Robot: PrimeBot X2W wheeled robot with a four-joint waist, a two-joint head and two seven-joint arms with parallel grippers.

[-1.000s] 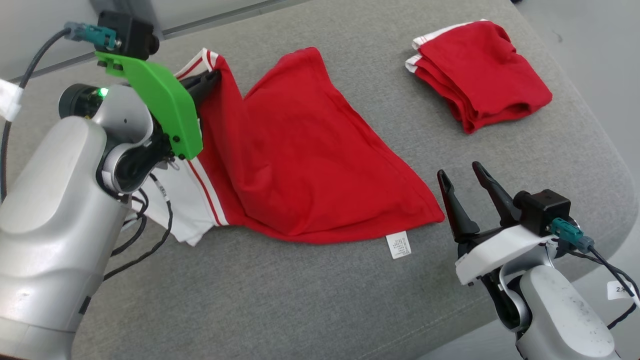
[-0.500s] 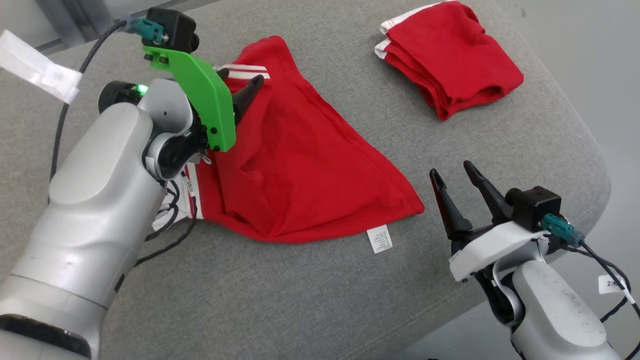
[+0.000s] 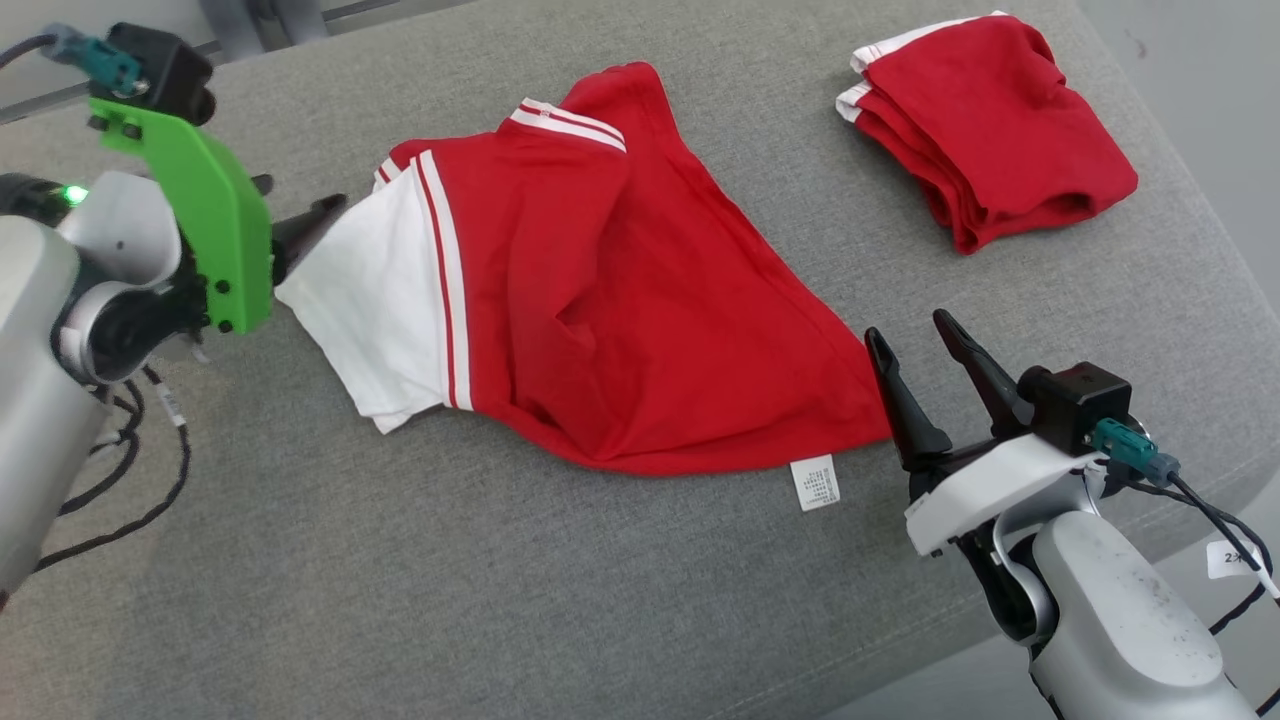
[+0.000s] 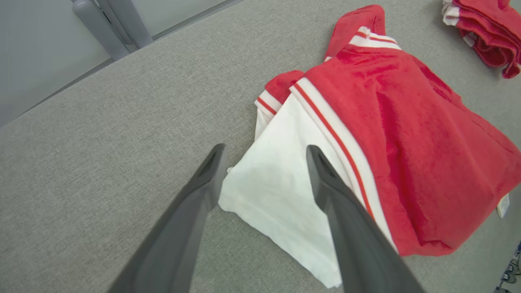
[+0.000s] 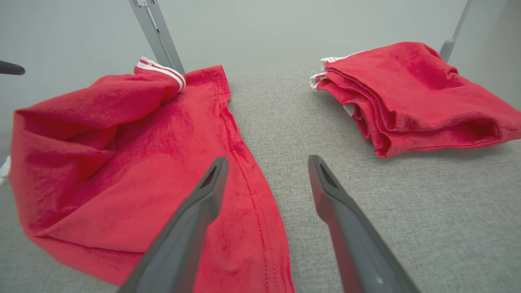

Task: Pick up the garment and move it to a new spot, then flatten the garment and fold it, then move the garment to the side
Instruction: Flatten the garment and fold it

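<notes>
The red garment lies crumpled on the grey padded surface, its white striped part spread toward the left and a white label at its near hem. My left gripper is open just left of the white corner; in the left wrist view that white cloth lies beyond and below the open gripper, untouched. My right gripper stands open by the garment's right corner. In the right wrist view the red hem runs between the fingers of the right gripper.
A second red garment, folded, rests at the far right, also seen as the folded stack. The padded surface rounds off at its right edge. Grey metal posts stand behind the surface.
My left gripper has let go of the garment and drawn back to the left. The white part now lies spread on the surface. The head camera has shifted; the right gripper stays open.
</notes>
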